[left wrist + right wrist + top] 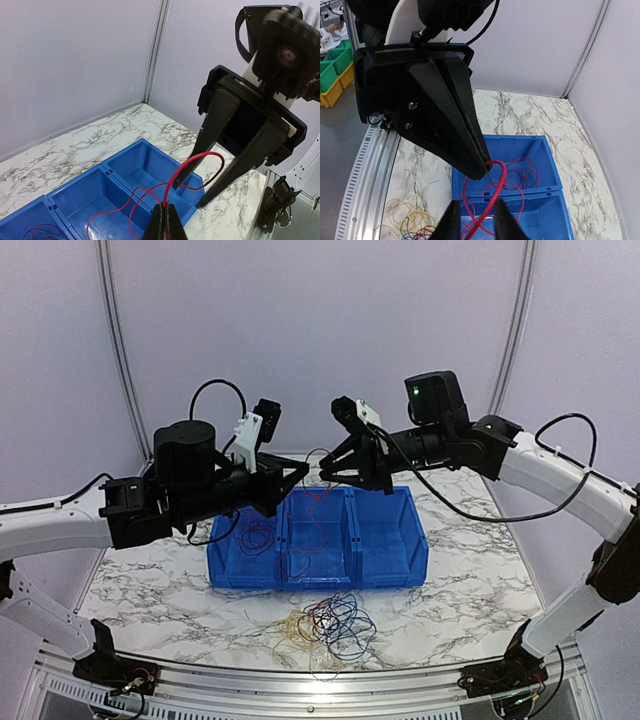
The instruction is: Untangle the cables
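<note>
Since a knot like this has to come apart strand by strand, most of the cables (325,625) lie as a loose heap of yellow, dark blue and red loops on the marble table (150,590). The heap sits well below the jaws and on their near side, toward the arm bases, and neither gripper touches it. Just beyond the heap, directly under the jaws, stands the blue bin (385,535) with its three compartments. To me it looks like the sorting place: dark and reddish loops lie in the compartment under the left jaws, and red slack in the middle one. Above that middle compartment the two arms meet tip to tip. The left gripper (164,222) has its jaws pressed together on the red cable (172,187), which rises out of the pinch, arches in a small loop toward the right jaws and falls back into the bin. I take it the strand is held high so that its length hangs free of the others. The right gripper (475,220) has its jaws spread, with the red strand running up between them unclamped and the loop's crown just at the left fingertips. It seems to be letting go of the strand, though I cannot tell whether it touches the wire.
</note>
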Controlling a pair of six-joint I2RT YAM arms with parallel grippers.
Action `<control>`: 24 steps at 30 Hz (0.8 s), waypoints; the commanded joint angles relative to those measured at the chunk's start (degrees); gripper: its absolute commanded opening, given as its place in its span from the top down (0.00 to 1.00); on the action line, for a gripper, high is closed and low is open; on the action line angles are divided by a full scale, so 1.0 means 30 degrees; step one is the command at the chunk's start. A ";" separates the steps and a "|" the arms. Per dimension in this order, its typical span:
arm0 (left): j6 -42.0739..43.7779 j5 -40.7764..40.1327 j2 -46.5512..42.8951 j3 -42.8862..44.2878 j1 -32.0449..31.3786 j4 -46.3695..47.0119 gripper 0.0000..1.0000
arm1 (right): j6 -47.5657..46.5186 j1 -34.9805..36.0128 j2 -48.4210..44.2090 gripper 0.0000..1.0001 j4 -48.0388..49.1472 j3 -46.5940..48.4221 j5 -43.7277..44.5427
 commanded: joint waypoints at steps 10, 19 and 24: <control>0.2701 -0.3972 -0.2921 0.3145 0.1909 -0.4221 1.00 | -0.0459 -0.3407 -0.3207 0.40 0.0634 -0.3806 -0.1505; 0.3299 -0.6356 -0.3752 0.3872 0.3616 -0.5815 1.00 | -0.0384 -0.5967 -0.5102 0.39 0.4797 -1.1548 -0.1449; 0.1925 -0.5110 -0.3136 0.2282 0.4475 -0.5421 1.00 | -0.0442 -0.6659 -0.5250 0.39 0.5490 -1.2259 -0.0668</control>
